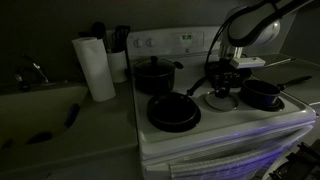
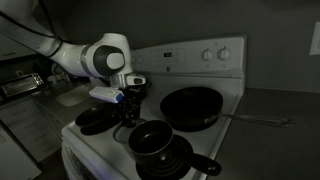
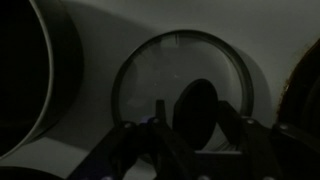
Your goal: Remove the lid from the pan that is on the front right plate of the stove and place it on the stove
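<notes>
The see-through lid [image 3: 150, 80] with its dark knob [image 3: 197, 100] lies flat on the white stove [image 1: 200, 132] top. In an exterior view the lid [image 1: 222, 99] sits just left of the small black pan [image 1: 262, 95], which stands uncovered with its long handle pointing away to the right. My gripper [image 3: 198, 118] hangs right over the lid, one finger on each side of the knob, with thin gaps showing, so it looks open. It also shows in both exterior views [image 1: 226, 80] [image 2: 125, 103]. The pan [image 2: 97, 121] sits beside the gripper.
Two wide black frying pans [image 1: 173, 112] [image 2: 190, 105] and a bigger lidded black pot [image 1: 154, 75] [image 2: 155, 140] occupy the other burners. A paper towel roll [image 1: 96, 68] and a utensil holder [image 1: 118, 45] stand left of the stove. A sink [image 1: 40, 100] lies further left.
</notes>
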You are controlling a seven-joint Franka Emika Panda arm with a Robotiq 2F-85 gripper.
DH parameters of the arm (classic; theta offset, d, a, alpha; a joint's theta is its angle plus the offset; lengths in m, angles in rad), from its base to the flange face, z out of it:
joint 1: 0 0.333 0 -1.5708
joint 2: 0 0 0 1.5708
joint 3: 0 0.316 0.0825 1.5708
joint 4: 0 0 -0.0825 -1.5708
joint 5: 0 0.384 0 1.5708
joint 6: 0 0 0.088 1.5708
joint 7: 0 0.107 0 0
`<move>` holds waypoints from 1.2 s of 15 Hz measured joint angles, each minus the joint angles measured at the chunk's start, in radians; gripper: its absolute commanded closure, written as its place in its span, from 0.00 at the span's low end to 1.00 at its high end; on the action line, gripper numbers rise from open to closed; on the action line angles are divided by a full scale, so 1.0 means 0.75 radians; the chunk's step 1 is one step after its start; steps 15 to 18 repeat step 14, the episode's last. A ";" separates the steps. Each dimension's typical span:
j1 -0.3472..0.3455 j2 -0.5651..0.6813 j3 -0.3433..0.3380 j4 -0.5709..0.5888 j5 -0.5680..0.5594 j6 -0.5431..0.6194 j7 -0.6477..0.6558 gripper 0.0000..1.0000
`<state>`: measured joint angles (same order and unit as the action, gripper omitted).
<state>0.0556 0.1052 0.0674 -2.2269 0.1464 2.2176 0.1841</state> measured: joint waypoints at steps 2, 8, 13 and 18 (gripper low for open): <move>0.000 -0.004 0.000 0.005 0.000 0.002 0.000 0.01; 0.001 -0.120 0.000 0.039 -0.007 -0.032 0.000 0.00; 0.001 -0.210 0.000 0.041 -0.006 -0.060 -0.001 0.00; 0.001 -0.215 0.000 0.041 -0.006 -0.061 -0.001 0.00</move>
